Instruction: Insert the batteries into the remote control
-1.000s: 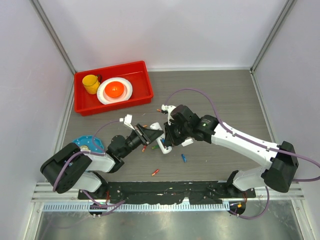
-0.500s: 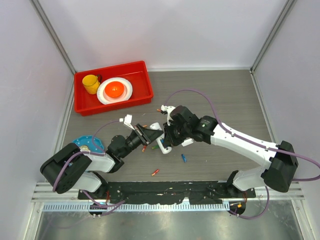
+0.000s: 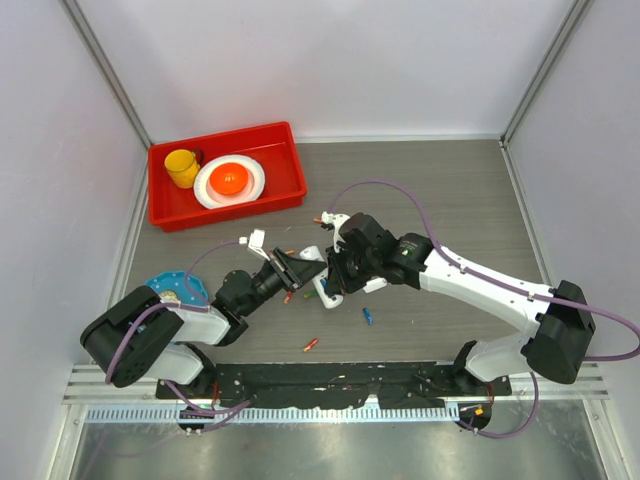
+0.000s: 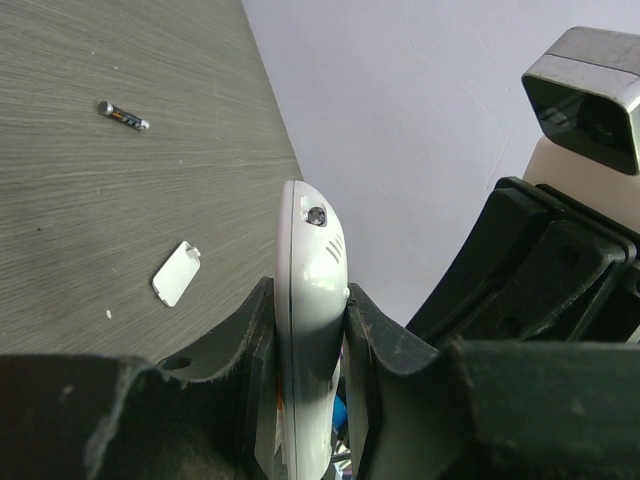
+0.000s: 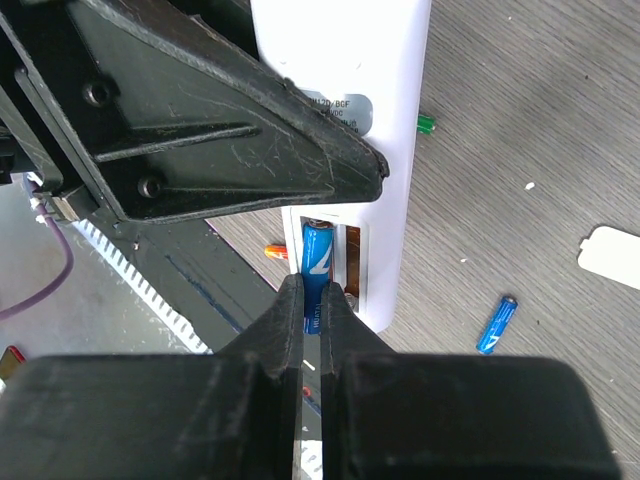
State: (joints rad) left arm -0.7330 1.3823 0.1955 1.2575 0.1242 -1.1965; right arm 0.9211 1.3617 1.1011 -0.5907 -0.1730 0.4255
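Observation:
My left gripper (image 3: 292, 268) is shut on the white remote control (image 3: 308, 258) and holds it off the table; in the left wrist view the remote control (image 4: 312, 260) stands edge-on between the fingers. My right gripper (image 5: 312, 292) is shut on a blue battery (image 5: 318, 262), whose upper end lies in the open slot in the remote control's (image 5: 372, 60) back. Loose batteries lie on the table: a blue one (image 5: 497, 324), an orange one (image 5: 276, 252), a green one (image 5: 426, 123) and a dark one (image 4: 124, 116).
The short white cover piece (image 4: 177, 273) lies flat on the table. A red bin (image 3: 285, 195) at the back left holds a yellow cup (image 3: 182, 167) and a white plate (image 3: 250, 185). A loose red battery lies near the front edge.
My right wrist has crept slightly left toward the remote. The left arm and the remote have stayed still.

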